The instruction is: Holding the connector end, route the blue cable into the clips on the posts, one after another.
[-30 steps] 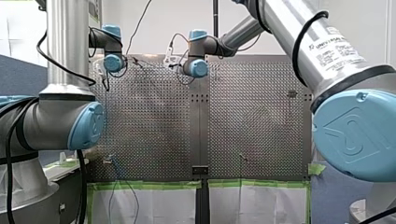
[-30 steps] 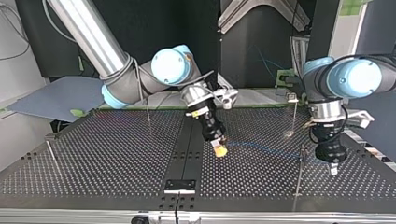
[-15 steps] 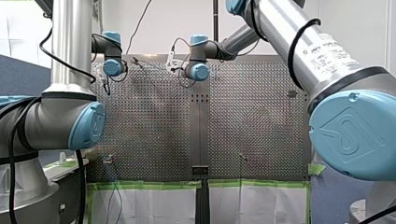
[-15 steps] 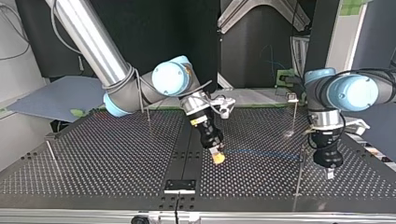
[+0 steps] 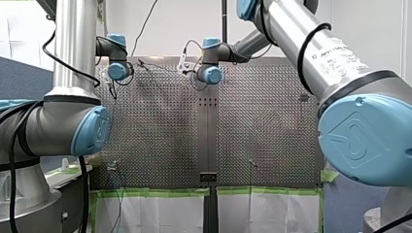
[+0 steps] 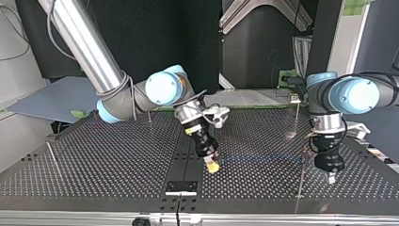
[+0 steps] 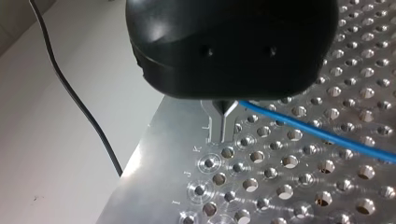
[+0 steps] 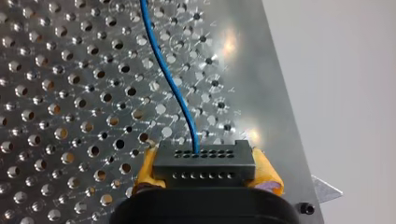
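Your right gripper (image 8: 205, 171) clamps the black connector (image 8: 204, 158) between yellow pads, near the perforated table's (image 8: 70, 93) edge. The blue cable (image 8: 173, 84) runs ahead over bare holes. Your left gripper (image 7: 225, 109) hangs near another edge, with the cable beside it. I cannot tell its grip.

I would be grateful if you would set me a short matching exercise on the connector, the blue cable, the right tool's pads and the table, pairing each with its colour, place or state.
Column one:
1. connector
2. blue cable
3. pads of my right tool
4. table

Column two:
A. yellow
B. shiny metal full of holes
C. black, gripped between the two pads
D. leaves the connector and runs off over the table

Pairs: 1-C, 2-D, 3-A, 4-B.
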